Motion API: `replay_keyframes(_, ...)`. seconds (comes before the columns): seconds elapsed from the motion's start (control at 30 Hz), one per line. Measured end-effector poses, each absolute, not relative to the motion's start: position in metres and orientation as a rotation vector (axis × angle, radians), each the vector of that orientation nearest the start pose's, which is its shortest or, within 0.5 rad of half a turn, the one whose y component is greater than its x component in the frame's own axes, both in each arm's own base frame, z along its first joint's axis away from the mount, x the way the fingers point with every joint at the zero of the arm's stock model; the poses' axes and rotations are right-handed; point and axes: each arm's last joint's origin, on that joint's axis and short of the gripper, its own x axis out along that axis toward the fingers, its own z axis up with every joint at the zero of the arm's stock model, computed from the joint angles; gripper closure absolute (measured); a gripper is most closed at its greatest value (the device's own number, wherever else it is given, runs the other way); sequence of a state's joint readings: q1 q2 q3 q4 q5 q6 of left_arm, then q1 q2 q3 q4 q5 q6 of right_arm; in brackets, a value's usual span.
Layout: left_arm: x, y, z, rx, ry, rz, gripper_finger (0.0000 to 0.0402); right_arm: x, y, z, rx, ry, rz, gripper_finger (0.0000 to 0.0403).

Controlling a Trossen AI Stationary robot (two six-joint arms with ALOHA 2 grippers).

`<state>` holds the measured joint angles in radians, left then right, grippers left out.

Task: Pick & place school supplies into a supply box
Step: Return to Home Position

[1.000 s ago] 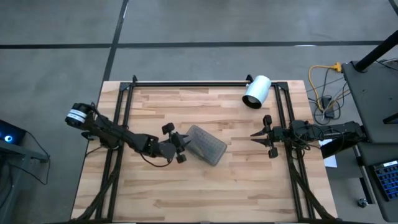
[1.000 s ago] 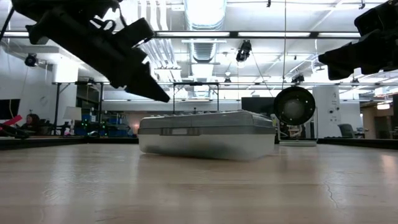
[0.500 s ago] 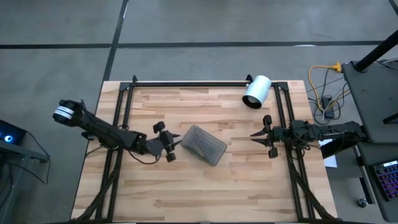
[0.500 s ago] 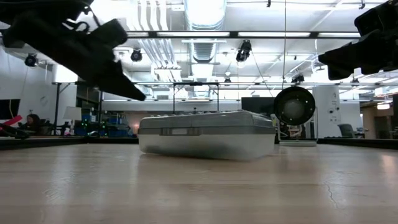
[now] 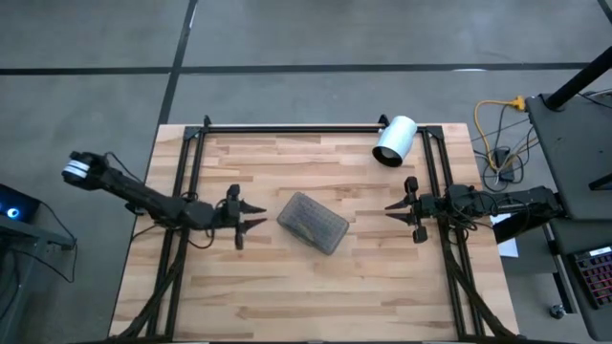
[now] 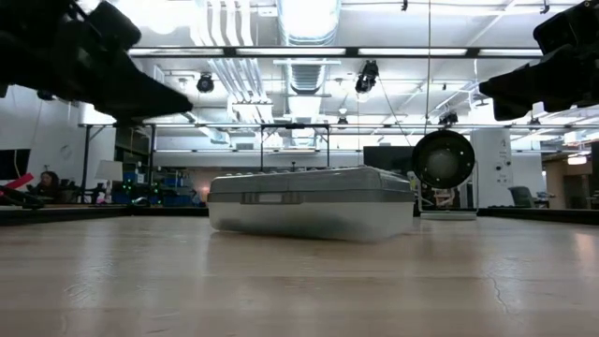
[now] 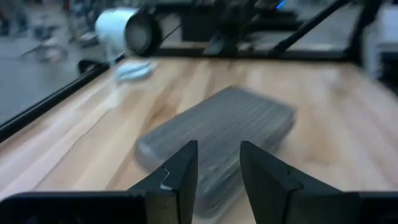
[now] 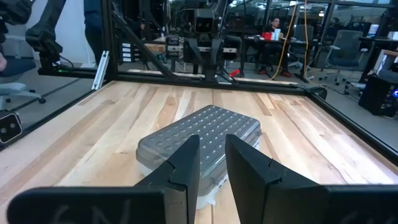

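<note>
The supply box (image 5: 313, 222) lies in the middle of the wooden table (image 5: 287, 296), a little askew, and its dotted grey lid is shut. No pen, pencil or scissors is seen loose on the table, and what is inside the box cannot be made out.

The left gripper (image 5: 254, 216) is held just beside the end of the box that faces the left arm, apart from it. In the low view it is raised above the table surface. Its fingers (image 7: 184, 171) are parted by a narrow gap and nothing is held between them. The right gripper (image 5: 392, 208) waits near the right edge, well apart from the box, also a little open and empty. A white cylinder (image 5: 393, 140) lies at the far right corner.

The packing seems finished, and only the return to the rest pose is left. For this, the left arm should be drawn straight back and kept raised, so that the box is not pushed.
</note>
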<state>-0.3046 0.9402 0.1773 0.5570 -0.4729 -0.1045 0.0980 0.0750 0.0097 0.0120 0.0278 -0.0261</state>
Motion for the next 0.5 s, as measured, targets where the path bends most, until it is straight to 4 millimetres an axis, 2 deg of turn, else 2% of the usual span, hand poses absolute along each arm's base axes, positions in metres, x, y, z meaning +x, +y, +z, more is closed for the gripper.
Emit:
replay_keyframes(0.2, 0.157, -0.037, 0.175, -0.045, 0.080, 0.122, 0.0297, 0.101, 0.009, 0.162, -0.029, 0.052, 0.071, 0.0335)
replay_keyframes(0.33, 0.150, -0.038, 0.173, -0.010, 0.062, 0.009, 0.0297, 0.101, 0.009, 0.162, -0.029, 0.052, 0.071, 0.0335)
replay_keyframes(0.5, 0.144, -0.036, 0.177, -0.023, 0.013, -0.004, 0.0297, 0.101, 0.009, 0.162, -0.029, 0.052, 0.071, 0.0335)
